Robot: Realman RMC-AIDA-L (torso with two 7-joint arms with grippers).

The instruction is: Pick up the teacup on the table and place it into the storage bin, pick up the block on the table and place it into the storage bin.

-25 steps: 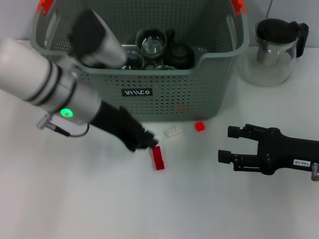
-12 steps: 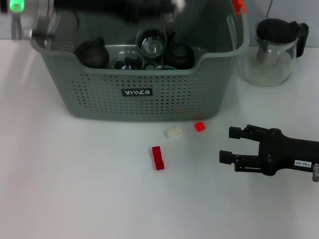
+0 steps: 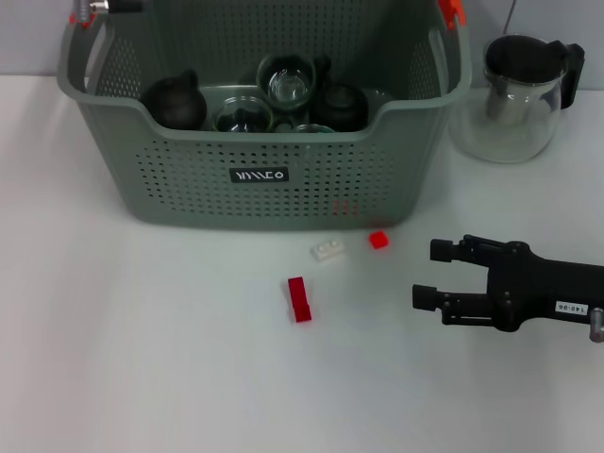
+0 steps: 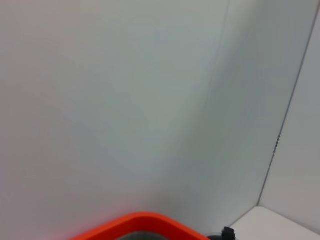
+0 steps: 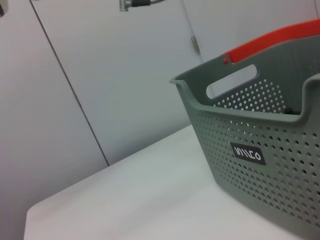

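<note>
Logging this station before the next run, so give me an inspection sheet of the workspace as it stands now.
Surface: white table, bare in front.
Job's things: storage bin at the back holds dark and glass teaware; long red block, white block and small red block lie on the table in front of it. No teacup seen on the table.
Clutter: glass teapot right of the bin.
Grippers: right gripper open, low, right of the blocks; left gripper out of view.
Cables: nothing seen.
Surroundings: pale wall panels behind.
</note>
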